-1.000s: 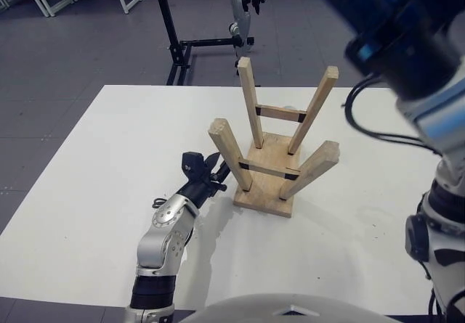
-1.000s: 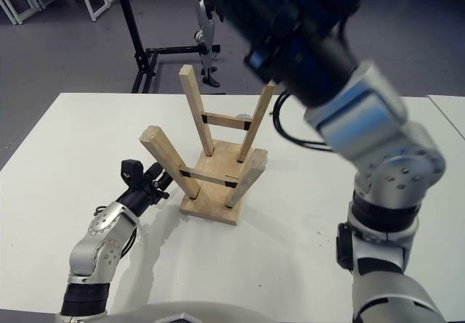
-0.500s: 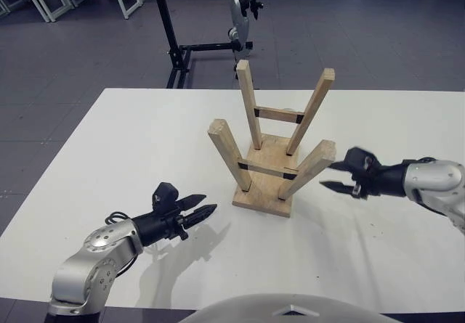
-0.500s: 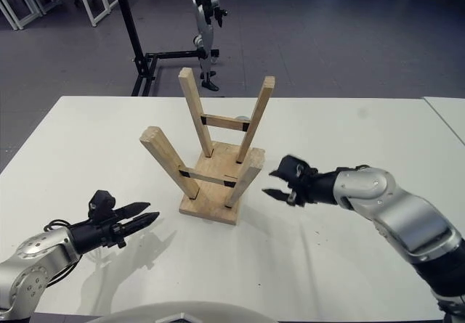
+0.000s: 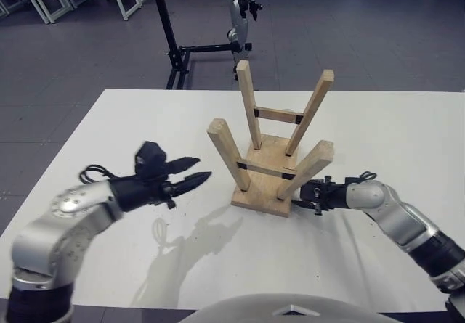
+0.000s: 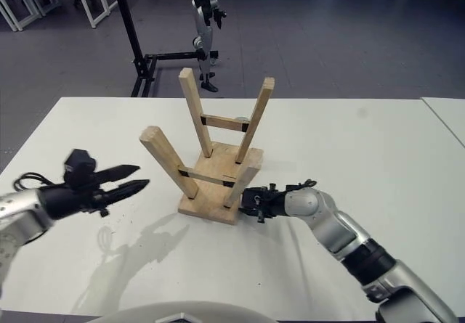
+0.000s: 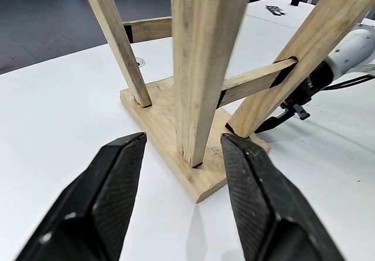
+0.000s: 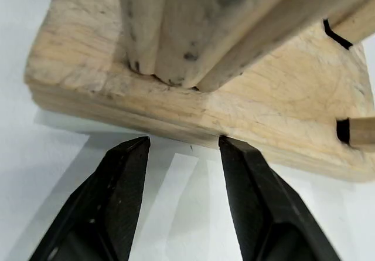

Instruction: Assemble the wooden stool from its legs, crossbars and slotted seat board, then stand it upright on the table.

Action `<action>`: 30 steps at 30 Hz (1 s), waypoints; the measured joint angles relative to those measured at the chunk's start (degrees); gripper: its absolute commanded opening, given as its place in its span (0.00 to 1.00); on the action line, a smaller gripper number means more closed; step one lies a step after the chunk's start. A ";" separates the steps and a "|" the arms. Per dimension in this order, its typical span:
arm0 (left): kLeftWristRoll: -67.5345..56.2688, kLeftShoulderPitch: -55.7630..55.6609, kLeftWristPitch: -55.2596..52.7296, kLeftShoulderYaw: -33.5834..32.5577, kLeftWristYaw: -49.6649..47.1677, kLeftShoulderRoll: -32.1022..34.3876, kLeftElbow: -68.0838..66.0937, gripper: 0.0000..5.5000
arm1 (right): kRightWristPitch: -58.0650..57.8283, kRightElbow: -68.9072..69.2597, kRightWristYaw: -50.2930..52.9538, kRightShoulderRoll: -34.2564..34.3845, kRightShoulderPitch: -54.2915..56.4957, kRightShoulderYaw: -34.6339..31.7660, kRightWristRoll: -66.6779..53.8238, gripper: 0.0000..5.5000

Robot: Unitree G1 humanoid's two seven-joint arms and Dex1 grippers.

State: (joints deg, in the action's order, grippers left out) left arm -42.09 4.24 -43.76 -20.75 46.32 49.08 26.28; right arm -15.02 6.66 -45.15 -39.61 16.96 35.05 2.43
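The right gripper (image 5: 304, 194) has dropped from beside the leg tops to table level, and the left gripper (image 5: 200, 170) has risen and drawn back from the wooden stool (image 5: 270, 149). The stool rests upside down near the middle of the white table (image 5: 131, 120), its seat board (image 8: 263, 108) flat on the surface and all four legs pointing up, joined by crossbars (image 5: 269, 169). The right gripper's fingers (image 8: 126, 173) are spread apart, holding nothing, their tips just short of the seat board's right edge, below the foot of the near right leg (image 5: 309, 167). The left gripper hovers above the table on the stool's left, apart from it, its fingers (image 7: 117, 179) likewise parted and empty, aimed at the near left leg (image 5: 229, 152).
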 measured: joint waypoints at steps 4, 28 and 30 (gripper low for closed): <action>5.18 -4.42 6.01 -12.07 7.24 12.87 -17.54 0.43 | -7.60 2.46 -5.77 10.88 2.86 3.64 -3.86 0.40; -9.53 -13.34 -4.98 7.90 4.17 4.10 8.35 0.74 | -5.39 -10.24 -15.33 -4.24 2.66 -23.49 -12.52 0.99; -10.58 -13.87 -5.29 7.87 0.56 2.08 8.84 0.74 | -5.12 -10.25 -15.21 -3.85 2.63 -23.49 -12.50 0.99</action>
State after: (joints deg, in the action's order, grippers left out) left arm -52.67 -9.64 -49.05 -12.88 46.88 51.16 35.12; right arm -20.14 -3.59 -60.36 -43.46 19.59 11.56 -10.08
